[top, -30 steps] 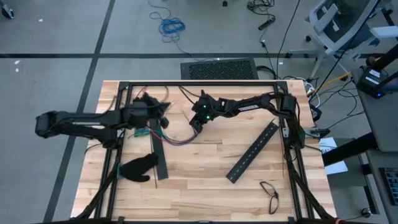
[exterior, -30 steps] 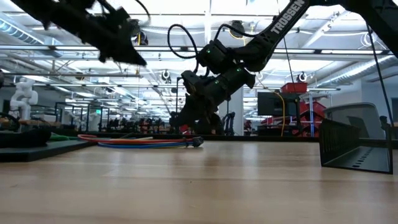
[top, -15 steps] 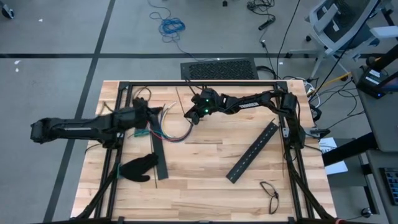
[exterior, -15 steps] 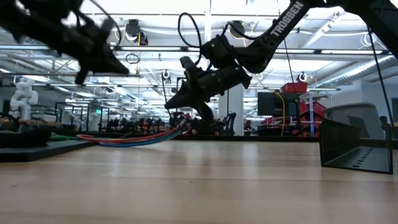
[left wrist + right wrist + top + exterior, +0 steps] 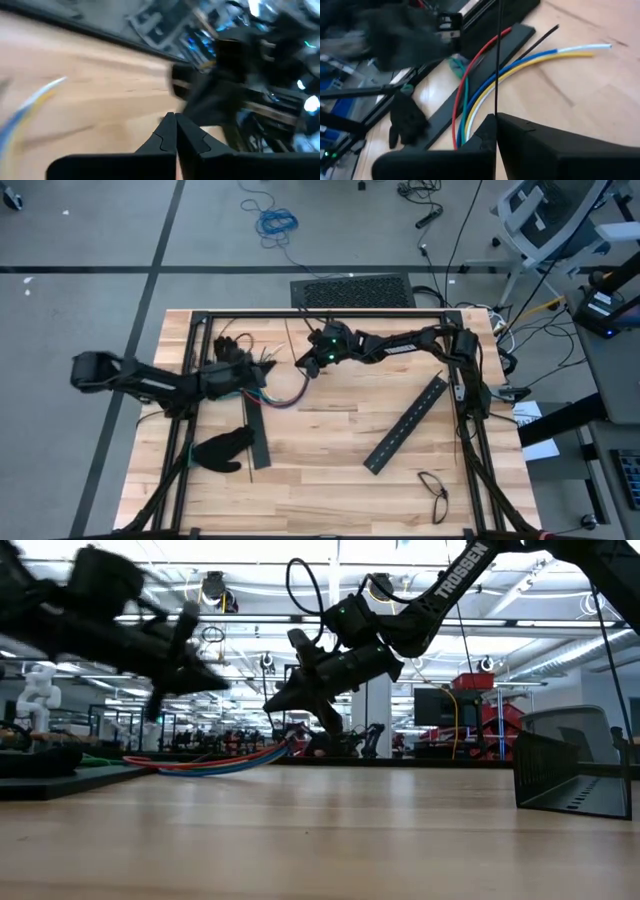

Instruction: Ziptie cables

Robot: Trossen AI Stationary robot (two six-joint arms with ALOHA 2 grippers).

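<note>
Left gripper [image 5: 262,370]: fingers pressed together, nothing visible between them; it hangs above the table's far left part, just beside the wires' left ends.
Right gripper [image 5: 302,364]: fingers closed on a thin black ziptie [image 5: 498,60], which stands up straight from the fingertips; raised above the table.
Wires [image 5: 283,395]: red, blue, yellow and white strands curving across the wooden table [image 5: 330,450], between the two grippers, partly over a flat black bar [image 5: 255,435].
Glove [image 5: 222,450]: black, lying near the table's left edge, touching that bar.
Second bar [image 5: 406,423]: lying diagonally, well to the right.
</note>
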